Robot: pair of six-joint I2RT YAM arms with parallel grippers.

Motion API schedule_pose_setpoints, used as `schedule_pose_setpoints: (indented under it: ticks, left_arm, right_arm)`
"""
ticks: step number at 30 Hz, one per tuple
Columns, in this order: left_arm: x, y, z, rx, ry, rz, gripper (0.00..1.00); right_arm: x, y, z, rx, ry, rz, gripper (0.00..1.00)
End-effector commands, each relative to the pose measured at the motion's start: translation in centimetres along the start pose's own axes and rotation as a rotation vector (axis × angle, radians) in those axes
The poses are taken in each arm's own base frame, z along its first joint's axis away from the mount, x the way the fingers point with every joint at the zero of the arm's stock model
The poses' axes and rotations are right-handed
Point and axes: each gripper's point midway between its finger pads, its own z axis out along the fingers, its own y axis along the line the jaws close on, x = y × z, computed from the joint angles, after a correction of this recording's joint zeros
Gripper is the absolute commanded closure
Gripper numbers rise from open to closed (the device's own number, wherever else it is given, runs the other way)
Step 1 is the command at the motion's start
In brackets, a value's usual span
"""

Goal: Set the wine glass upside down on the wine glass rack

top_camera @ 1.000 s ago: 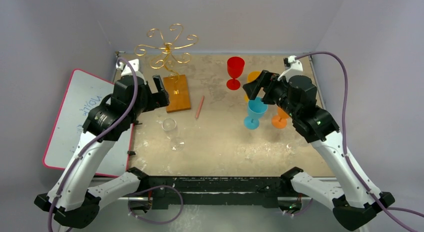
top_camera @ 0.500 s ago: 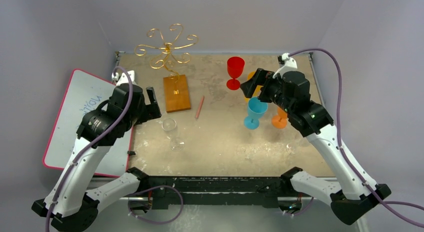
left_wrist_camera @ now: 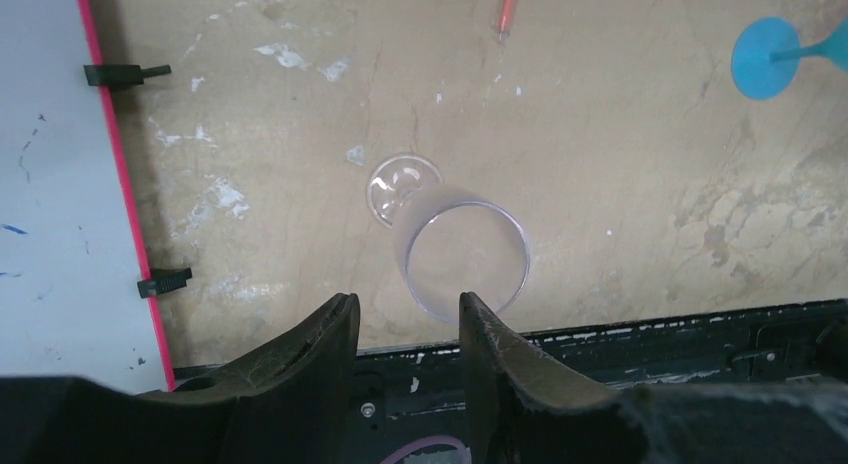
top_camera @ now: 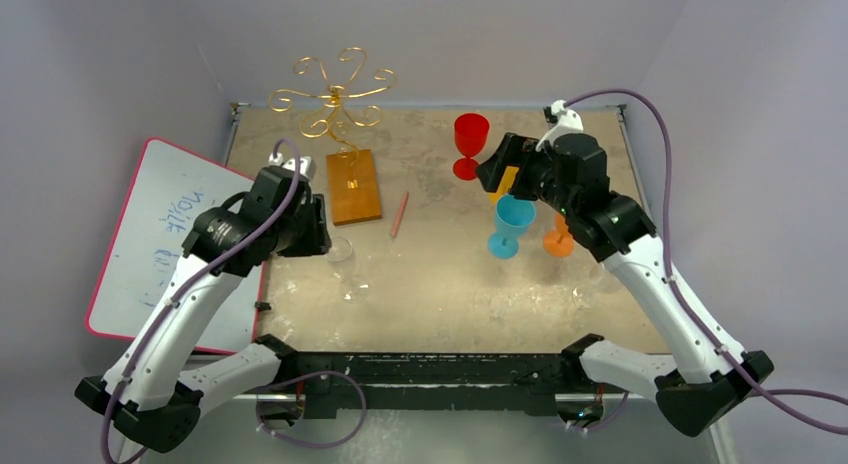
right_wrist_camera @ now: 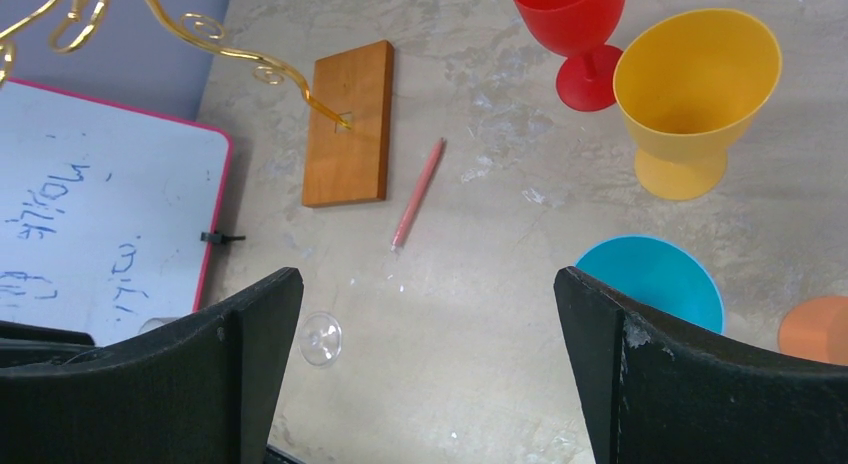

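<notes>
The clear wine glass (top_camera: 340, 251) stands upright on the table, left of centre. In the left wrist view I look down into its round rim (left_wrist_camera: 465, 254), with its foot (left_wrist_camera: 400, 182) beyond. My left gripper (left_wrist_camera: 405, 309) hangs just above and beside the rim, jaws narrowed but apart, nothing between them. It sits at the glass's left side (top_camera: 318, 231). The wine glass rack (top_camera: 335, 94), a gold wire tree on a wooden base (top_camera: 354, 186), stands at the back left. My right gripper (right_wrist_camera: 425, 274) is wide open and holds nothing.
A red glass (top_camera: 470, 139), a yellow glass (right_wrist_camera: 695, 94), a blue glass (top_camera: 513, 219) and an orange one (top_camera: 558, 242) stand at the back right, under my right arm. A pink pencil (top_camera: 400, 214) lies beside the rack base. A whiteboard (top_camera: 160, 234) lies along the table's left edge.
My left arm has swung from beside the rack base toward the near side and over to the clear glass, its jaws narrowing. My right arm has shifted slightly left and back.
</notes>
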Motion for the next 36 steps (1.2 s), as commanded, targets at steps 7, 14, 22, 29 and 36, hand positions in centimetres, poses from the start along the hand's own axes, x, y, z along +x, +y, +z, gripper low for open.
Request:
schedule_pose_setpoints:
  ticks: [7,14,22,29,36]
  left_arm:
    - [1.4,-0.8,1.4,0.049,0.065,0.065,0.63]
    - [2.2,-0.6,3.0,0.037,0.080,0.065,0.67]
    - [2.2,-0.4,4.1,0.004,0.094,0.060,0.84]
    - [1.6,-0.3,3.7,-0.010,0.082,0.063,1.00]
    - [0.2,-0.4,2.5,-0.008,0.030,0.053,1.00]
  right_arm:
    - [-2.0,1.6,-1.8,-0.086,-0.094,-0.014,0.01]
    - [-1.6,1.7,-1.6,-0.096,-0.081,-0.025,0.02]
    - [-2.5,0.6,-2.5,-0.044,-0.125,-0.048,0.02]
    - [-2.9,0.0,-3.4,-0.034,-0.190,-0.042,0.06]
    - [-4.1,1.2,-3.9,-0.117,-0.267,-0.125,0.10]
